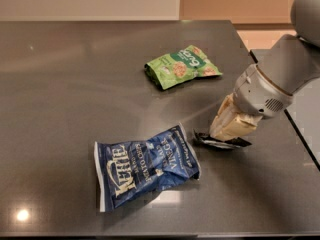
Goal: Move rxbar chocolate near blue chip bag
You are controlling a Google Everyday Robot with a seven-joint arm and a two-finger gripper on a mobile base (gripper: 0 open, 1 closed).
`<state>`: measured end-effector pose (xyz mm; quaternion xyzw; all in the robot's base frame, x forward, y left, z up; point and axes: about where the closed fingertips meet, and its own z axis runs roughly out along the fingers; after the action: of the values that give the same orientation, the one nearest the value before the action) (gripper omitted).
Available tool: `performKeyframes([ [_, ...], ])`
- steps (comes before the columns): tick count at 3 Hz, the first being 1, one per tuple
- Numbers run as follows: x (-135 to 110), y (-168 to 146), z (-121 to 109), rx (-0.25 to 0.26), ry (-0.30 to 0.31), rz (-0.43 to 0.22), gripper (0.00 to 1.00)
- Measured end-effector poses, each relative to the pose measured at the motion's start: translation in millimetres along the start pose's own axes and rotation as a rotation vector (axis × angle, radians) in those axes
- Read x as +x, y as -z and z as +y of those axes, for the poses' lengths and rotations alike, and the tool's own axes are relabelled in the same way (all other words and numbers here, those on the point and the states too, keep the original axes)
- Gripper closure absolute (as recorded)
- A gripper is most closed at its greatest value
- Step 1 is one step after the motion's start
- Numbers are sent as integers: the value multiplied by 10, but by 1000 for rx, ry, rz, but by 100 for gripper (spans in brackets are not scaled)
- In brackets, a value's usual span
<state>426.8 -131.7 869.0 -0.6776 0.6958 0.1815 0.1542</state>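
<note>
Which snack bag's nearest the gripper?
The crinkled dark blue Kettle chip bag: its right edge lies just left of the gripper, beside the small black bar wrapper. The green snack bag lies farther back.

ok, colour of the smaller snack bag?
The smaller snack bag is green, seen in the camera view. The gripper is at the rxbar chocolate.

the gripper (pixel 227 129), at the grey desk's (pixel 65 84) right, clamps the flat black rxbar chocolate (pixel 220 142). just a narrow gap separates it from the crinkled blue chip bag (pixel 145 166).

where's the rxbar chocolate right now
In the camera view the rxbar chocolate is right of centre on the table, held in the gripper, close beside the blue chip bag's right edge.
</note>
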Motion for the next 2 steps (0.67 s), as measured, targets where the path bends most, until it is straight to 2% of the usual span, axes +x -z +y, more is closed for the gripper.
performKeyframes([
  [1, -150, -88, 166, -28, 39, -23, 82],
  [2, -212, -122, 241, -33, 58, -29, 59],
])
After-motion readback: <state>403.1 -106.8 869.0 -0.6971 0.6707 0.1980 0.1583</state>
